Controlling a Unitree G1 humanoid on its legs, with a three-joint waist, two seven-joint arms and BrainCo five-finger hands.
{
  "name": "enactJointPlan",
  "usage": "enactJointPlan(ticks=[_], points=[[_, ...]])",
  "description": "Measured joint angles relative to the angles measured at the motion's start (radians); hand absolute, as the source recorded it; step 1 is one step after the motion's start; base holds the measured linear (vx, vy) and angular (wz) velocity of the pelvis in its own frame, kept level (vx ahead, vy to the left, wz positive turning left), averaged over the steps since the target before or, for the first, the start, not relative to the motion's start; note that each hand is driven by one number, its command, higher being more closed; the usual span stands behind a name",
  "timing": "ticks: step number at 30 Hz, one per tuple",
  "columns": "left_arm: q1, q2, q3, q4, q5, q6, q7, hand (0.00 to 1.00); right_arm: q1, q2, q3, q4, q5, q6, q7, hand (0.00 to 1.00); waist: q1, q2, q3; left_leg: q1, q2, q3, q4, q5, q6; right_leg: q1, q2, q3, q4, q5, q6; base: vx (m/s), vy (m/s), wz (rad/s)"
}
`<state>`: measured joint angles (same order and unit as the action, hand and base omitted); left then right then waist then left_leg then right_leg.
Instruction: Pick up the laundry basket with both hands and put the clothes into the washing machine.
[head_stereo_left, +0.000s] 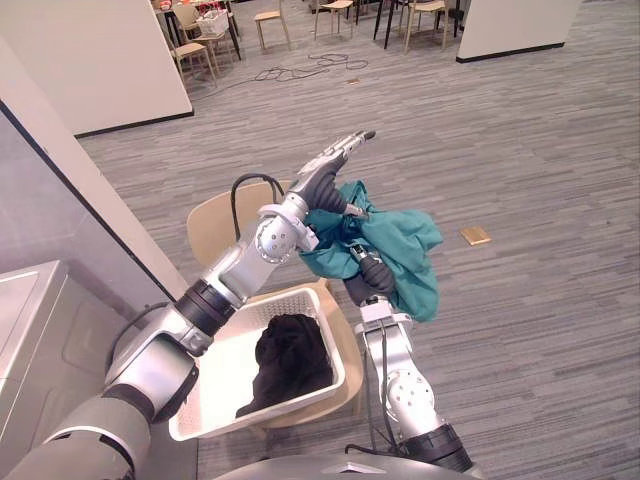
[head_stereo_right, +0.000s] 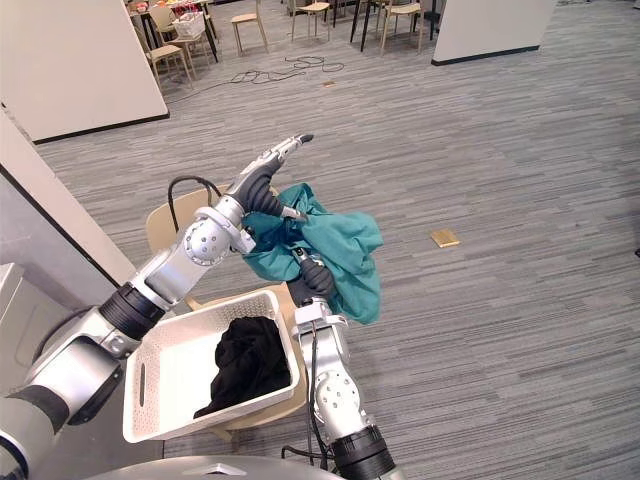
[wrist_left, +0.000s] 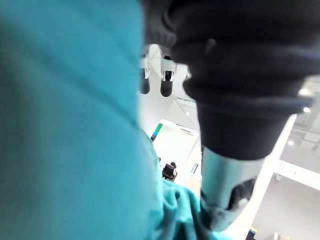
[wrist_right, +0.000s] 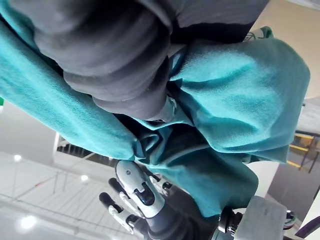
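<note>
1. Fingers (head_stereo_left: 348, 146) of the left hand (head_stereo_left: 322, 184) are straight, pointing up and away, gripping nothing; the teal garment (head_stereo_left: 405, 245) lies against the hand's thumb side.
2. Right hand (head_stereo_left: 376, 274) is pushed up into the teal garment from below, and the cloth drapes over it; it grips the cloth.
3. White laundry basket (head_stereo_left: 222, 375) sits on a tan chair (head_stereo_left: 212, 228), apart from both hands, with a black garment (head_stereo_left: 293, 358) inside.
4. Washing machine (head_stereo_left: 55, 340) stands to the basket's left.

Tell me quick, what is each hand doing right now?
Left hand: open, fingers straight, teal shirt draped against it.
Right hand: closed on the teal shirt.
</note>
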<state>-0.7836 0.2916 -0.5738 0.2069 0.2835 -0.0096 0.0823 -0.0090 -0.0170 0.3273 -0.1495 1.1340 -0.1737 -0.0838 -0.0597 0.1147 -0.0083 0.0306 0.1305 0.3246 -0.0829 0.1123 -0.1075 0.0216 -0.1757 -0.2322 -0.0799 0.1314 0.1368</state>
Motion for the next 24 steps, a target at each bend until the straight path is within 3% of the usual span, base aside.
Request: enactJointPlan(ticks=[17, 24], points=[[-0.02, 0.172, -0.023, -0.002, 0.031, -0.024, -0.09, 0.0, 0.0, -0.012, -0.038, -0.001, 0.0, -0.001, 0.017, 1.0, -0.001, 0.0, -0.004, -0.013, -0.001, -0.012, 0.005, 0.004, 0.001, -0.006, 0.0, -0.008, 0.001, 0.002, -0.001, 0.0, 0.0, 0.0], [0.021, 0.191, -0.022, -0.001, -0.025, -0.023, -0.134, 0.0, 0.0, -0.013, -0.039, -0.001, -0.001, 0.002, 0.018, 1.0, -0.002, 0.0, -0.004, -0.014, -0.001, -0.014, 0.005, 0.004, 0.001, -0.005, 0.0, -0.011, 0.0, 0.002, 0.0, 0.0, 0.0, 0.0]])
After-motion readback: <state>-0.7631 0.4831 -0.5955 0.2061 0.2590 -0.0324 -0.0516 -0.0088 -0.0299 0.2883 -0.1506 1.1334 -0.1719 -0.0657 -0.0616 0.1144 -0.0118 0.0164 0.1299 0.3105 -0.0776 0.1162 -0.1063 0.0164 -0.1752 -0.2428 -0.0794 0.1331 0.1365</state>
